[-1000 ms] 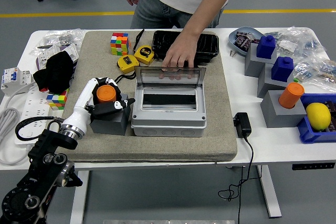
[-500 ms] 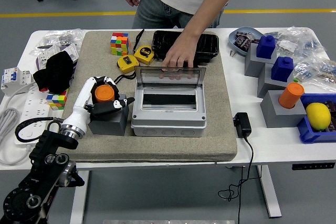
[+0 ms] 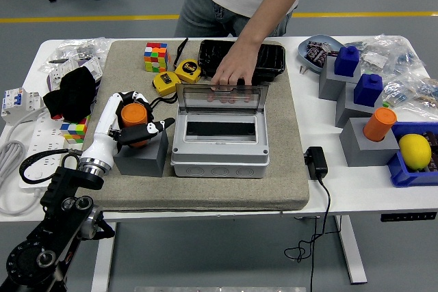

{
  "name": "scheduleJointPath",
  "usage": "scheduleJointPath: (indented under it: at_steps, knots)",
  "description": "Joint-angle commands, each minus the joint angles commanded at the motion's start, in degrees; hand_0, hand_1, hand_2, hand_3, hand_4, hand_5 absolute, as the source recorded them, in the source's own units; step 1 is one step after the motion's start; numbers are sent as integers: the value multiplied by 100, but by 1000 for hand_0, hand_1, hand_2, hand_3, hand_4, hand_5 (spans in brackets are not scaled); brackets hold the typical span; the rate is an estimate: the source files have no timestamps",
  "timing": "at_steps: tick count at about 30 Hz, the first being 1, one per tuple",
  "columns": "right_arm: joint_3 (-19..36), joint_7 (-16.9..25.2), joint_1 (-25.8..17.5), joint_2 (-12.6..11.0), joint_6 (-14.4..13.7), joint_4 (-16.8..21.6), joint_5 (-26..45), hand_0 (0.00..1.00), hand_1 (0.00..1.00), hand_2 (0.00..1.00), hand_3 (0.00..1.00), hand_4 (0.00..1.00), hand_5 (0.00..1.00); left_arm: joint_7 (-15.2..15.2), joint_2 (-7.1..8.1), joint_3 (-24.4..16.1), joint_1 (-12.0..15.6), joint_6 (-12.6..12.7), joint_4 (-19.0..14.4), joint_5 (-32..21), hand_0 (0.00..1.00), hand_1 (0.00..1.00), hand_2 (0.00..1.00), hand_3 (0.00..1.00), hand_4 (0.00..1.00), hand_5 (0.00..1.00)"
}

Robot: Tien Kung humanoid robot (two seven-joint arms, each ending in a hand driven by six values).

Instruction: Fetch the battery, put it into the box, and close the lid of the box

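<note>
The orange cylindrical battery (image 3: 134,115) is in my left hand (image 3: 137,128), whose white and black fingers are curled around it. It hangs just above the dark grey block (image 3: 142,158) on the mat. Directly to the right stands the grey box (image 3: 219,150), its dark inside showing. Its clear lid (image 3: 220,98) is tilted up at the back. A person's hand (image 3: 233,73) reaches in from the far side and rests its fingers on the lid's top edge. My right hand is out of view.
Behind the box lie a black case (image 3: 241,57), two yellow tape measures (image 3: 166,83) and a colour cube (image 3: 155,56). A black cloth (image 3: 70,92) sits to my left. On the right are a power adapter (image 3: 315,162), grey stands with blue blocks, another orange cylinder (image 3: 379,124) and a lemon (image 3: 414,150).
My left hand has closed tighter on the battery and lifted it up and slightly left off the grey block. The person's hand still holds the lid up.
</note>
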Motion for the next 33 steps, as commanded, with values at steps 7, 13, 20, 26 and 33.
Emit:
scheduleJointPath:
  at_steps: [7, 13, 20, 26, 33]
  knots:
    - [10, 9, 5, 6, 0, 0, -7, 719, 647, 665, 694, 998, 904, -124, 0, 57, -36, 77, -42, -325, 59, 2, 19, 5, 998, 2]
    - [25, 3, -3, 9, 0, 0, -23, 719, 648, 665, 694, 998, 904, -177, 119, 199, -98, 173, -160, -286, 64, 2, 5, 2, 998, 141]
    - [29, 7, 12, -1, -3, 0, -19, 720, 648, 665, 694, 998, 903, -195, 371, 566, -134, 575, -549, 242, 59, 2, 2, 2, 998, 224]
    - [39, 3, 10, -11, -3, 0, -26, 719, 648, 665, 693, 998, 905, -99, 596, 987, -195, 806, -828, 1193, 57, 2, 2, 2, 922, 238]
    - [20, 14, 11, -4, 0, 0, -21, 721, 648, 665, 693, 998, 902, 26, 642, 1278, -197, 957, -966, 2283, 56, 2, 2, 2, 904, 237]
